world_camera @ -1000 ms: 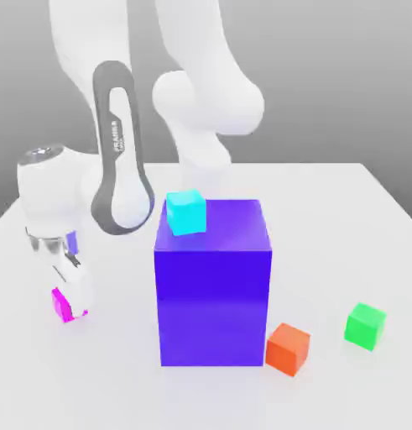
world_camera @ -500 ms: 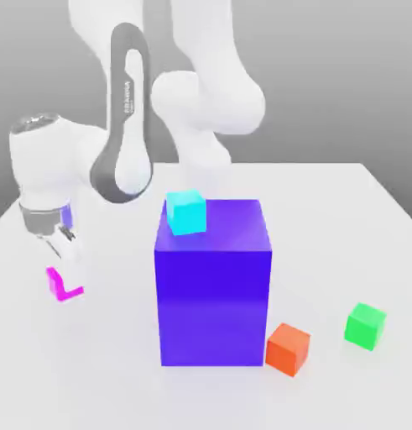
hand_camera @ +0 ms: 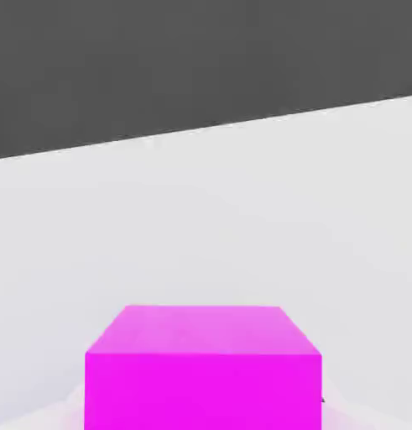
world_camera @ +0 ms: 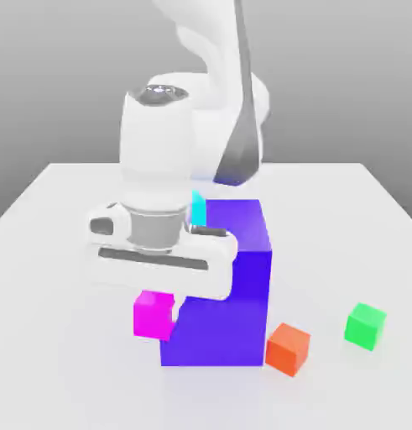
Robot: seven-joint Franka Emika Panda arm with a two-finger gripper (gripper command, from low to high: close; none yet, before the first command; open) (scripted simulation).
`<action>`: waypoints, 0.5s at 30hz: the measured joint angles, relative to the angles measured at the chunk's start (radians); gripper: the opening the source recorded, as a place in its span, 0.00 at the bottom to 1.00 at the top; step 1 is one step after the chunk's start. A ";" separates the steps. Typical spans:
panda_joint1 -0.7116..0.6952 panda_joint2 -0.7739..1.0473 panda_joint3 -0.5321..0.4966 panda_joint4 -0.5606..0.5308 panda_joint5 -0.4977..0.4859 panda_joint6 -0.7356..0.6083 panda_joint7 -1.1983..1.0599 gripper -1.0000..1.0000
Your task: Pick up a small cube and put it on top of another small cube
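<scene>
Gripper clamped shut on magenta small cube, lifted off table (green cube near its front-right corner).

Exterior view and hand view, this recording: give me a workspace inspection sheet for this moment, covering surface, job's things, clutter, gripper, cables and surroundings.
Surface: white table, flat, no marks seen.
Job's things: magenta cube held in the gripper, lifted off the table, in front of the big block's lower corner on the exterior view's left; green cube resting on the table at the exterior view's right, nothing on it.
Clutter: big blue-violet block mid-table; cyan cube on its top, partly hidden by the hand; orange cube on the table beside the block's front corner.
Gripper: gripper shut on the magenta cube, pointing down.
Cables: nothing seen.
Surroundings: plain grey backdrop.
</scene>
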State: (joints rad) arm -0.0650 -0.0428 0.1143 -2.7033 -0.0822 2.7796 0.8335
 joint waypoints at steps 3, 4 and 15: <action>0.148 0.002 0.065 0.016 0.019 -0.036 -0.048 0.00; 0.198 0.004 0.086 0.022 0.025 -0.047 -0.064 0.00; 0.491 0.035 0.170 0.041 0.082 -0.115 -0.177 0.00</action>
State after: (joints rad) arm 0.4258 -0.0081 0.2842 -2.6623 0.0001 2.6650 0.6561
